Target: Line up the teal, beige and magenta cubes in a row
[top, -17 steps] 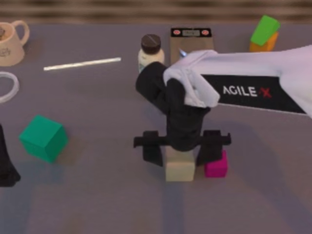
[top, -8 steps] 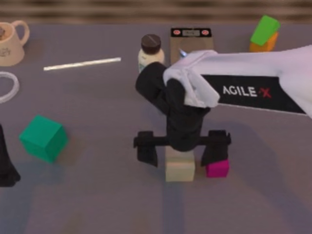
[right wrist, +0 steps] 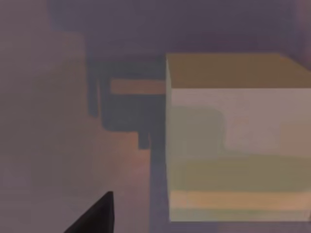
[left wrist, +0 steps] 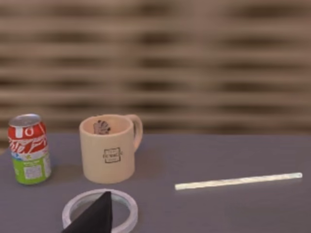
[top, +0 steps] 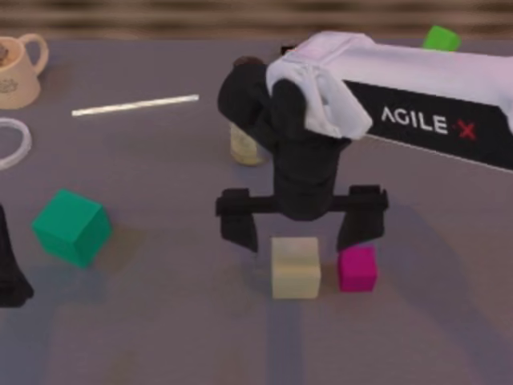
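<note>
The right gripper point(top: 302, 226) hovered wide open and empty at 12 o'clock of the beige cube point(top: 296, 268), magenta cube point(top: 357, 269) beside it. The teal cube point(top: 71, 226), at 9 o'clock, looked rigid and light; grip opposite flat faces.

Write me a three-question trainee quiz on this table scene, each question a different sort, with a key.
1. True or false: the right gripper is shut on the beige cube.
2. Which cube lies farthest from the other two? A) teal cube B) magenta cube C) beige cube
3. Fill in: the left gripper sits parked at the table's ___ edge.

Key
1. False: its fingers are open, and the cube sits free on the table.
2. A: it sits alone toward the left, while beige and magenta sit side by side.
3. Left.
</note>
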`<state>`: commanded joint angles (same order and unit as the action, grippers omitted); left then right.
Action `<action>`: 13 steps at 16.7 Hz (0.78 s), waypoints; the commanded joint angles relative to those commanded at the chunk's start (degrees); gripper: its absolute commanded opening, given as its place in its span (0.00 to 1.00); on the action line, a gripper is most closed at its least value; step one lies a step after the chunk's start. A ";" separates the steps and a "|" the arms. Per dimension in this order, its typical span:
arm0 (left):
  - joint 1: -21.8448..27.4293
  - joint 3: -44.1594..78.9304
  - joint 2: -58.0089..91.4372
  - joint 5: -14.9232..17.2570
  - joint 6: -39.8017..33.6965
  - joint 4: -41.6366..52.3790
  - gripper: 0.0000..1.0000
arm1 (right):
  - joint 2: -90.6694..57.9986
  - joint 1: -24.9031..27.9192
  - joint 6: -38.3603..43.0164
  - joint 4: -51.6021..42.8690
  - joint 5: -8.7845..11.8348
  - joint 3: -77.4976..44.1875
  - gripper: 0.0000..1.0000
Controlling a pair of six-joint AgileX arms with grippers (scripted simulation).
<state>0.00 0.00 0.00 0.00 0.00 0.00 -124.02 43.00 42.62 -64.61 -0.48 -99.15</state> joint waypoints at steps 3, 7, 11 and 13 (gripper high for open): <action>0.00 0.00 0.00 0.00 0.00 0.00 1.00 | 0.96 0.01 -0.03 -2.06 0.01 -1.46 1.00; 0.00 0.00 0.00 0.00 0.00 0.00 1.00 | 0.74 -0.27 -0.02 -1.92 0.00 -1.34 1.00; 0.46 4.69 4.96 0.11 1.05 3.36 1.00 | 6.49 -2.88 -2.68 1.13 -1.90 3.34 1.00; 0.83 9.57 10.61 0.12 2.13 6.86 1.00 | 12.87 -5.34 -5.46 4.27 -3.57 8.18 1.00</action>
<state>0.83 9.57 10.61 0.12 2.13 6.86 -111.15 37.66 37.16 -60.33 -4.06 -90.97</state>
